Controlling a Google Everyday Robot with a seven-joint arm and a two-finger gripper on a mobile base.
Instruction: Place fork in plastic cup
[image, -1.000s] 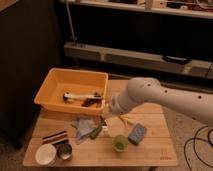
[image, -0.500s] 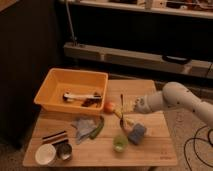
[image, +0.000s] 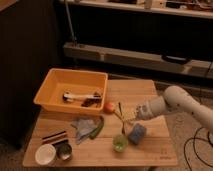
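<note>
One end effector (image: 131, 115) on a white arm hovers over the wooden table (image: 150, 92), above the blue sponge (image: 136, 133); it is nearly closed. The translucent green plastic cup (image: 120, 143) stands just left of the sponge. The fork cannot be made out. An orange bin (image: 55, 84) sits far left.

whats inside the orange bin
The orange bin holds a white-and-black tool and something dark beside it; anything beneath them is hidden. The gripper is outside, near the blue sponge.
</note>
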